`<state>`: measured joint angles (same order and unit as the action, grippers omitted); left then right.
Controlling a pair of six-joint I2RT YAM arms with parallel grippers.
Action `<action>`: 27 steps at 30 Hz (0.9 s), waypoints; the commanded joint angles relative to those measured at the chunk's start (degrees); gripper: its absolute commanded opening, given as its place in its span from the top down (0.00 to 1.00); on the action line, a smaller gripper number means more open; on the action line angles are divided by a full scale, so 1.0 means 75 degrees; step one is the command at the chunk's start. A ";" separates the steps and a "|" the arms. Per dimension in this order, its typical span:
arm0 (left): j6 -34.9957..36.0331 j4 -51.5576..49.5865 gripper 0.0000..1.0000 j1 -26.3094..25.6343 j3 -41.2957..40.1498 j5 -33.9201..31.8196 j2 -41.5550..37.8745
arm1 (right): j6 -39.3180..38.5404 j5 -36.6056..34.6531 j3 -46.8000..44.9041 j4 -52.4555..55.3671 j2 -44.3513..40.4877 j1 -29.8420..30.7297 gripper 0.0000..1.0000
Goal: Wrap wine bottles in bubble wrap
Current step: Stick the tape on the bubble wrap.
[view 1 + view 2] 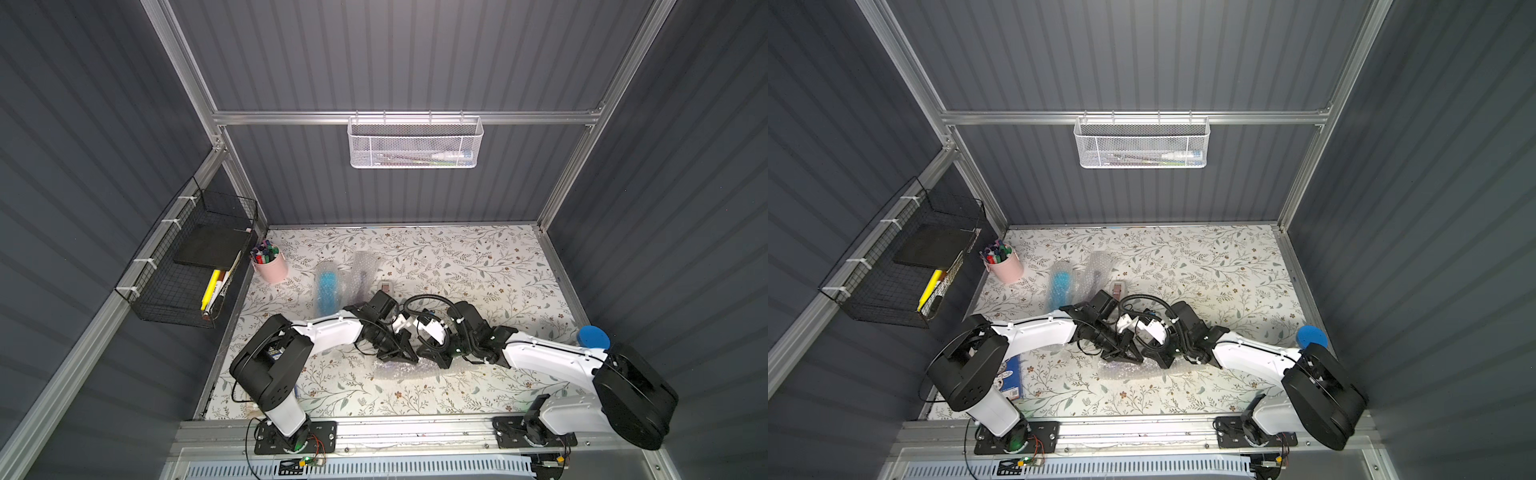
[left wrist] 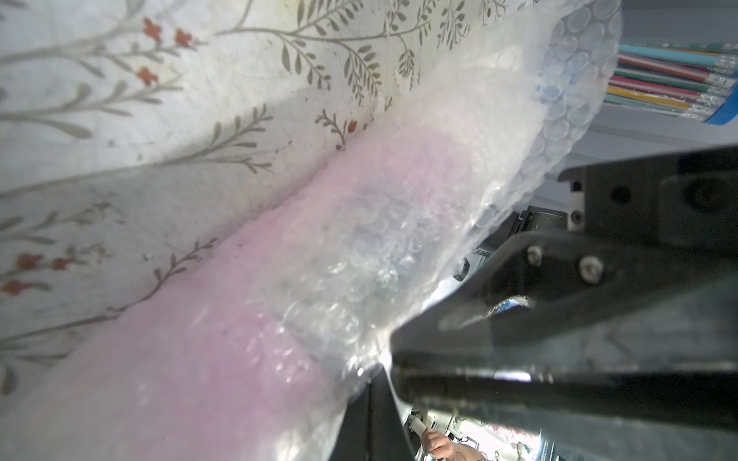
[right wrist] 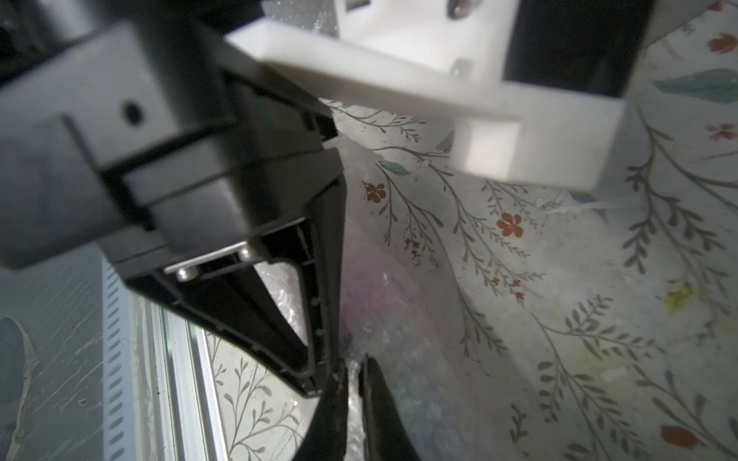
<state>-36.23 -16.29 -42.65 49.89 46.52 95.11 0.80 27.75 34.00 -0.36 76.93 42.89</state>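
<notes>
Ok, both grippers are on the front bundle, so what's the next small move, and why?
Probably carry the pinched edge a short way over the purple bottle and lay it down. The left gripper and right gripper are both shut on the bubble wrap, close together. The bottle shows only as a pink tint under a flap that looks loose.

pink marker cup [image 1: 273, 269] — back left | black wire basket [image 1: 176, 318] — left wall | white mesh basket [image 1: 415, 143] — back wall
</notes>
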 commanded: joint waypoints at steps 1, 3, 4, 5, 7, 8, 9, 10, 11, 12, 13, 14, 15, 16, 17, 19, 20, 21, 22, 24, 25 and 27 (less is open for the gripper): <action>-0.0017 -0.0453 1.00 -0.0091 -0.0256 -0.1094 0.0244 | -0.0147 -0.0313 0.0291 0.0325 0.0092 -0.0070 0.86; -0.0055 -0.0419 1.00 -0.0145 -0.0256 -0.1092 0.0250 | -0.0171 -0.0323 0.0382 0.0543 0.0201 -0.0077 0.86; -0.0074 -0.0406 1.00 -0.0160 -0.0271 -0.1094 0.0263 | -0.0183 -0.0341 0.0389 0.0595 0.0230 -0.0078 0.86; -0.0090 -0.0395 1.00 -0.0166 -0.0272 -0.1089 0.0268 | -0.0177 -0.0368 0.0398 0.0610 0.0243 -0.0077 0.86; -0.0114 -0.0367 1.00 -0.0181 -0.0313 -0.1120 0.0250 | -0.0191 -0.0346 0.0409 0.0673 0.0277 -0.0077 0.86; -0.0118 -0.0399 1.00 -0.0193 -0.0312 -0.1149 0.0244 | -0.0263 -0.0283 0.0434 0.0713 0.0320 -0.0074 0.86; -0.0107 -0.0426 1.00 -0.0195 -0.0310 -0.1161 0.0227 | -0.0345 -0.0227 0.0478 0.0820 0.0375 -0.0070 0.85; -0.0118 -0.0440 1.00 -0.0207 -0.0301 -0.1175 0.0221 | -0.0435 -0.0178 0.0542 0.0960 0.0445 -0.0067 0.85; -0.0125 -0.0488 1.00 -0.0218 -0.0297 -0.1206 0.0210 | -0.0515 -0.0139 0.0601 0.1100 0.0509 -0.0060 0.85; -0.0105 -0.0552 1.00 -0.0215 -0.0270 -0.1245 0.0199 | -0.0564 -0.0137 0.0621 0.1166 0.0540 -0.0065 0.85; -0.0090 -0.0660 1.00 -0.0235 -0.0255 -0.1332 0.0192 | -0.0624 -0.0137 0.0613 0.1228 0.0550 -0.0068 0.85; -0.0074 -0.0728 1.00 -0.0248 -0.0243 -0.1391 0.0196 | -0.0671 -0.0149 0.0627 0.1285 0.0539 -0.0062 0.85; -0.0080 -0.0776 1.00 -0.0253 -0.0242 -0.1443 0.0186 | -0.0708 -0.0149 0.0623 0.1330 0.0544 -0.0069 0.85; -0.0091 -0.0829 1.00 -0.0269 -0.0213 -0.1489 0.0179 | -0.0758 -0.0129 0.0620 0.1359 0.0538 -0.0060 0.85; -0.0091 -0.0880 1.00 -0.0281 -0.0187 -0.1555 0.0186 | -0.0794 -0.0104 0.0624 0.1388 0.0549 -0.0052 0.85; -0.0077 -0.1027 1.00 -0.0317 -0.0119 -0.1643 0.0193 | -0.0890 -0.0039 0.0647 0.1477 0.0572 -0.0059 0.85; -0.0063 -0.1081 1.00 -0.0333 -0.0085 -0.1653 0.0197 | -0.0914 -0.0005 0.0651 0.1466 0.0588 -0.0050 0.85; -0.0059 -0.1142 1.00 -0.0348 -0.0057 -0.1673 0.0179 | -0.0927 0.0025 0.0658 0.1466 0.0605 -0.0058 0.85; -0.0067 -0.1201 1.00 -0.0359 -0.0014 -0.1702 0.0165 | -0.0938 0.0038 0.0670 0.1478 0.0628 -0.0038 0.85; -0.0063 -0.1303 1.00 -0.0371 0.0065 -0.1744 0.0119 | -0.0945 0.0050 0.0670 0.1466 0.0661 -0.0038 0.85; -0.0049 -0.1378 0.98 -0.0377 0.0083 -0.1770 0.0098 | -0.0950 0.0071 0.0659 0.1456 0.0674 -0.0043 0.85; -0.0024 -0.1528 0.91 -0.0395 0.0180 -0.1839 0.0075 | -0.0950 0.0085 0.0658 0.1443 0.0703 -0.0037 0.85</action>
<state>-36.62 -20.82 -45.56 51.77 41.50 94.70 -5.19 27.83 38.70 7.16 80.93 42.52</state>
